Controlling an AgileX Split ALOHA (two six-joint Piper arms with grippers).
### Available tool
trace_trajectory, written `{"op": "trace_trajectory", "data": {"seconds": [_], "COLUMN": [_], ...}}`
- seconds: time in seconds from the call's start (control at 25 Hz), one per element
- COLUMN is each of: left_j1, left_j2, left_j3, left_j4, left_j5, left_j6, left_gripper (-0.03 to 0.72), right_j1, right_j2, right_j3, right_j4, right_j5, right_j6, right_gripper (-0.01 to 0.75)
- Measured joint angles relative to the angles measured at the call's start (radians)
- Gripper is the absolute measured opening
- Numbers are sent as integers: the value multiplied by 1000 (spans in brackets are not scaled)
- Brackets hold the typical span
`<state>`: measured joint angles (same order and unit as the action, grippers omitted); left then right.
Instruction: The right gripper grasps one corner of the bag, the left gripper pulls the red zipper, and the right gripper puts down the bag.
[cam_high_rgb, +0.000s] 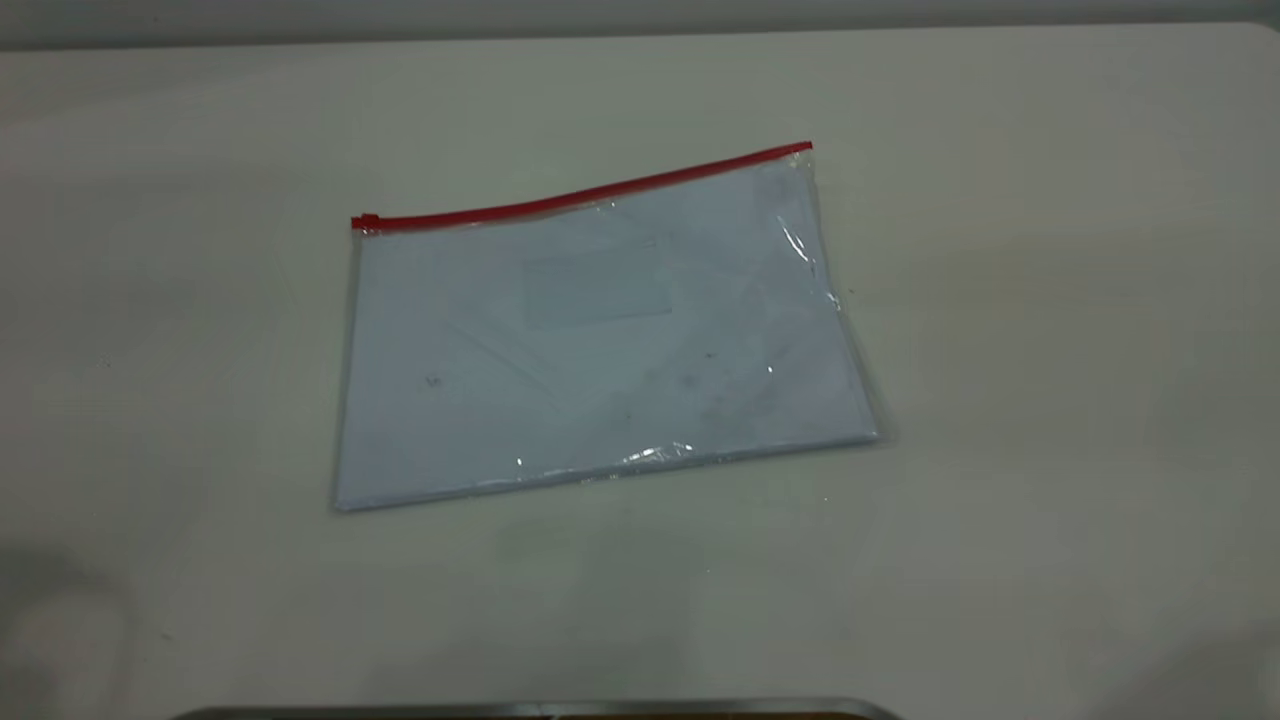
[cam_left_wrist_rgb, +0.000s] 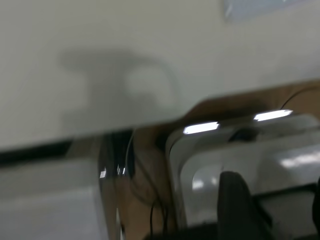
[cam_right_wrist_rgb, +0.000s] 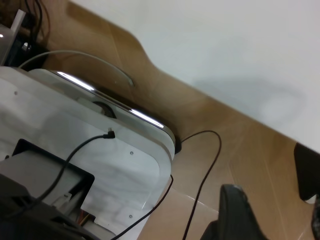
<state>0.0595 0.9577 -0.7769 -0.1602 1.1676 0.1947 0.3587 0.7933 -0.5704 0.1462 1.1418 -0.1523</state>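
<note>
The bag (cam_high_rgb: 600, 340) lies flat on the white table (cam_high_rgb: 1050, 300), a pale bluish sheet inside it. The red zipper (cam_high_rgb: 590, 193) runs along its far long edge, with the slider tab (cam_high_rgb: 366, 221) at the left end. The corner (cam_high_rgb: 806, 150) at the strip's right end meets the crinkled short edge. Neither gripper shows in the exterior view. The left gripper (cam_left_wrist_rgb: 275, 187) is open and empty, off the table's edge; a bit of the bag (cam_left_wrist_rgb: 255, 6) shows far off. The right gripper (cam_right_wrist_rgb: 277, 202) is open and empty over the floor beside the table.
A metal rim (cam_high_rgb: 540, 709) runs along the table's near edge. The wrist views show a white and silver housing (cam_right_wrist_rgb: 100, 150), black cables (cam_right_wrist_rgb: 205, 165) and brown floor (cam_right_wrist_rgb: 240, 145) beside the table.
</note>
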Motion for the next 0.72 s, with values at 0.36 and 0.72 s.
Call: {"op": "trace_trajectory", "data": {"seconds": [0.36, 0.72], "left_j1": [0, 0], "left_j2": [-317, -649], "left_j3": [244, 291], "left_j4": [121, 120], "left_j5": [-10, -52], "left_j6": [-97, -103], "left_gripper": [426, 426], "right_j1": [0, 0], "right_j2": [-139, -147], "right_j3": [89, 89], "right_j4": [-7, -7], "right_j5": [-45, -45], "right_j6": [3, 3], "right_gripper": [402, 402]}}
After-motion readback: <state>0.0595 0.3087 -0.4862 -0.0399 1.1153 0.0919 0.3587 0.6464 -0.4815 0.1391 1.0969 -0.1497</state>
